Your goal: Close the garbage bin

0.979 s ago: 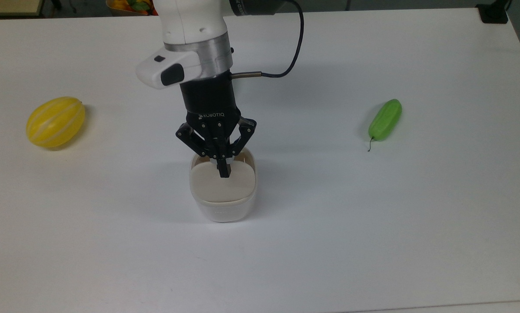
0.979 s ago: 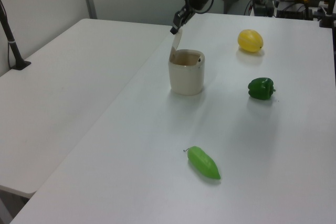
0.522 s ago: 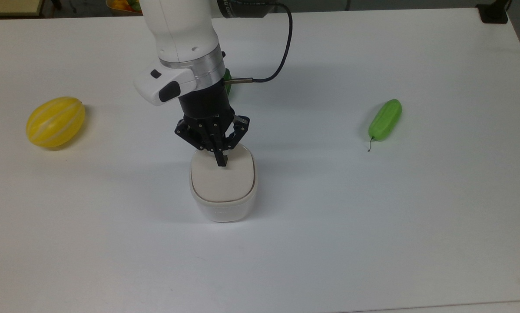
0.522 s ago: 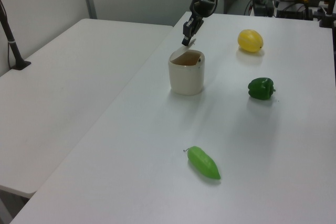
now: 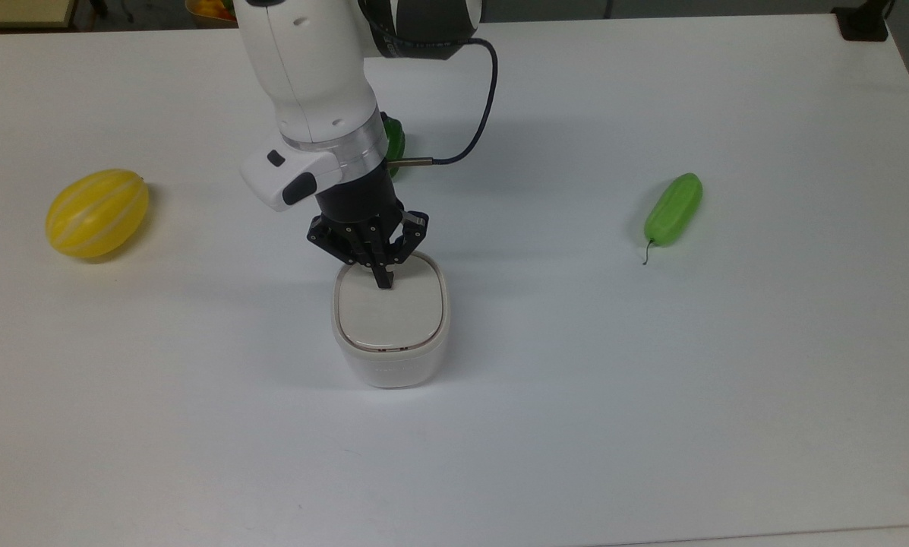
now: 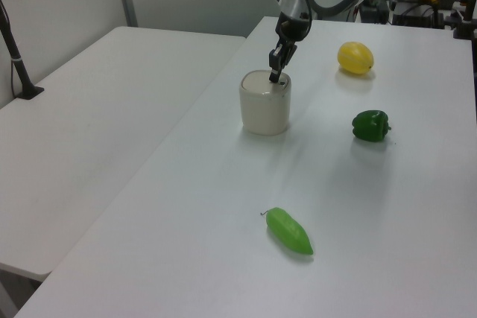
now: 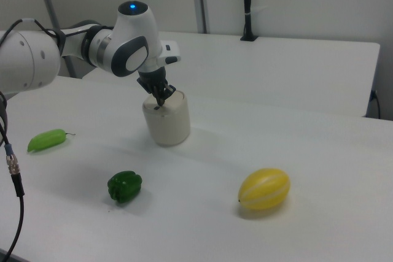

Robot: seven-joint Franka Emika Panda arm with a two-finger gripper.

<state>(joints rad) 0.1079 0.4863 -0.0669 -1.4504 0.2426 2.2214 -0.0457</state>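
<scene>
**Lid down on the bin**

A second ago the beige lid (image 5: pixel 390 311) stood tilted up off the garbage bin (image 5: pixel 390 357); now it lies flat in the rim, so the closing looks as good as done. The tool (image 5: pixel 384 282) has come down with it, its fingers shut and pressing on the lid's top face.

The bin stands mid-worktop (image 5: pixel 651 395). Around it: one yellow melon (image 5: pixel 97 212), one green bell pepper (image 6: pixel 370 125), one long green chilli (image 5: pixel 673 208).
</scene>
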